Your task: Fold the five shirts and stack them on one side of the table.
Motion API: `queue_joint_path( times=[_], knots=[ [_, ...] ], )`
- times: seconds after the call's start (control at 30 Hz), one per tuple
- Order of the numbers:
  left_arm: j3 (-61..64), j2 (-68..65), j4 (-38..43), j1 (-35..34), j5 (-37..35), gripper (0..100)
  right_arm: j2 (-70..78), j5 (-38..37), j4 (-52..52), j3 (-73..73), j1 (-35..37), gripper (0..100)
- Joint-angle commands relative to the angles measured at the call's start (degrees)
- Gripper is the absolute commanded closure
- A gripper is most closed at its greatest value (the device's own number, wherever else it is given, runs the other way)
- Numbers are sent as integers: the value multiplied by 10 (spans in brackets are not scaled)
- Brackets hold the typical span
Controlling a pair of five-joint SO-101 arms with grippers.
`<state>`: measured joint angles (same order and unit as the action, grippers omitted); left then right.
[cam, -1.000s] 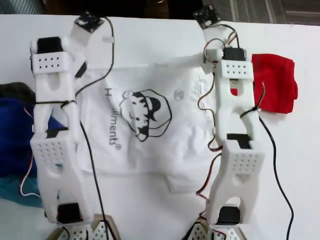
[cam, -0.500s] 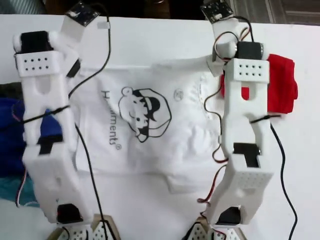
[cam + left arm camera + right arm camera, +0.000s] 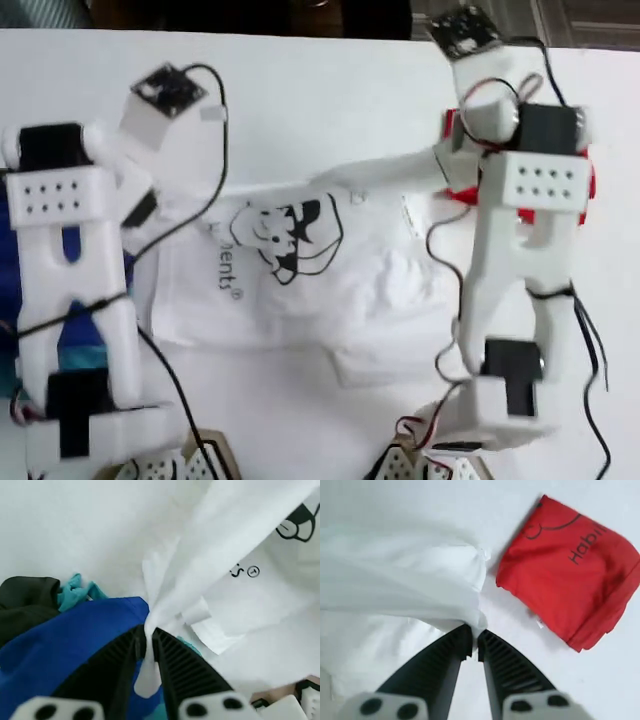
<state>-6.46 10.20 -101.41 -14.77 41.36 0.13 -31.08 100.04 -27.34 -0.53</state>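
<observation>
Here, white shirt (image 3: 330,290), cartoon print (image 3: 290,235), edge raised

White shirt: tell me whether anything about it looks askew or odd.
Yes. The white shirt does not lie flat: the left gripper and the right gripper each pinch its far edge, bunching the cloth there, and the lifted edge runs slanted in the high view. No tear or stain shows.

White shirt (image 3: 330,290) with a black cartoon print, red shirt (image 3: 570,575) with dark lettering, blue shirt (image 3: 55,640), teal shirt (image 3: 75,592), black shirt (image 3: 22,602), white table (image 3: 320,90)
</observation>
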Motion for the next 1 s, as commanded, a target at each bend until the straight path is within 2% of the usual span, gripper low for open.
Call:
queue_joint_path(
  times=[0.0, 0.3, 0.47, 0.77, 0.87, 0.97],
  knots=[
    [75, 64, -8, -6, 10, 975, -114, -36, 12, 132, -10, 978],
    [241, 90, 41, -18, 10, 975, -375, -105, -73, 513, -13, 978],
    [338, 88, 98, -17, 10, 975, -455, -139, -120, 664, -14, 978],
    [495, 87, 265, -17, 9, 975, -465, -195, -219, 818, -81, 978],
    [495, 88, 270, -17, 9, 972, -467, -208, -218, 819, -82, 972],
    [477, 87, 255, -20, 10, 935, -467, -205, -213, 804, -76, 900]
  ],
)
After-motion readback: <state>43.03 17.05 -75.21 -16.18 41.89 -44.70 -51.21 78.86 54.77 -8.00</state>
